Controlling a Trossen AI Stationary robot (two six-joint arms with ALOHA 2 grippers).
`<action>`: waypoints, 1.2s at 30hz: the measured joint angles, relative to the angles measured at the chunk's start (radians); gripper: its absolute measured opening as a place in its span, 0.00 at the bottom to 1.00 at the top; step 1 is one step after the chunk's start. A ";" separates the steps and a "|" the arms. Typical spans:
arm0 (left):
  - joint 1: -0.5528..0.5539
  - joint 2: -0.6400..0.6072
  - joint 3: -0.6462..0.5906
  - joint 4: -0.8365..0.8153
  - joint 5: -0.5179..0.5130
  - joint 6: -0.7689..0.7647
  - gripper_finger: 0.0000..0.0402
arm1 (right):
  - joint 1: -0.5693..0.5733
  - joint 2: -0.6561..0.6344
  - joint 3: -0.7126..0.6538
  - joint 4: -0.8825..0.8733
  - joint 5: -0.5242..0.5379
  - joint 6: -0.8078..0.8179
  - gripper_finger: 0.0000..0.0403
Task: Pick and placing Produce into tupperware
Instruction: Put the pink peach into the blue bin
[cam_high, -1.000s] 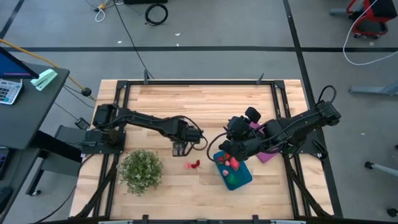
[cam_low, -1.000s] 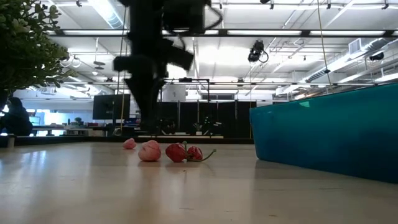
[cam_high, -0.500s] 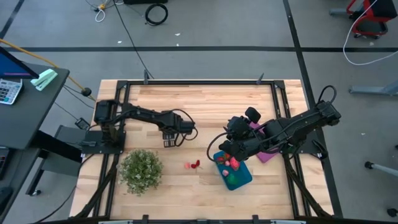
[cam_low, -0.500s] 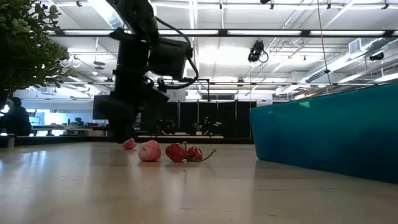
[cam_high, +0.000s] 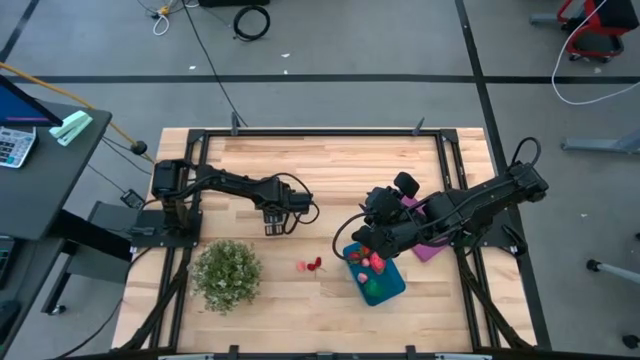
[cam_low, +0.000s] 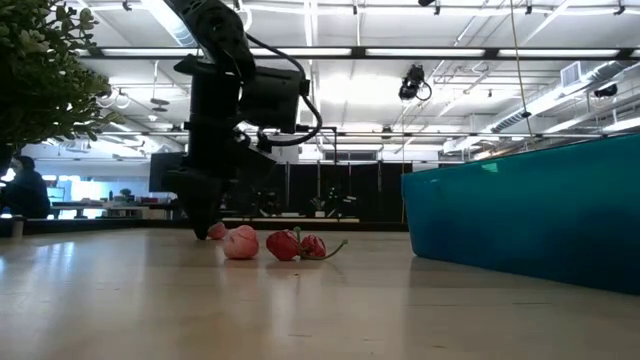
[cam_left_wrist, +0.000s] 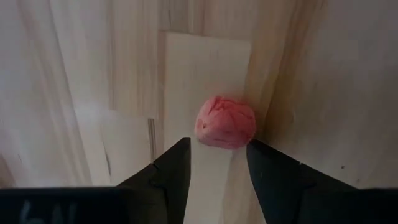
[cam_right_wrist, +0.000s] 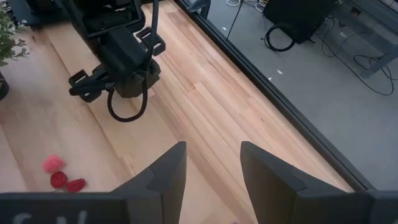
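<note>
Pink produce (cam_left_wrist: 225, 122) sits between left gripper's (cam_left_wrist: 217, 163) open jaws.

— What can't you make out?

— In my overhead view the left gripper (cam_high: 273, 226) covers the pink produce piece (cam_left_wrist: 225, 122) at its fingertips; its wrist camera and the low view show it.

— And the tupperware (cam_low: 530, 212)?

— Cut off by the low view's edge, its contents hidden behind the wall. Overhead, the right gripper (cam_high: 362, 238) overlaps its far corner.

Four loose produce pieces (cam_low: 240, 243) on the table, one teal tupperware (cam_high: 385, 284), one bushy plant (cam_high: 227, 274).
</note>
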 joint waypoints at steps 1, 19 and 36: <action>-0.002 0.000 0.000 0.009 0.000 0.006 0.40 | 0.000 0.000 0.000 0.000 0.000 0.000 0.40; -0.009 0.000 0.001 0.066 -0.001 0.069 0.20 | 0.000 0.000 0.000 0.000 0.000 0.000 0.40; -0.217 0.002 0.305 0.340 0.126 0.197 0.08 | -0.001 0.000 0.000 0.000 0.072 -0.008 0.40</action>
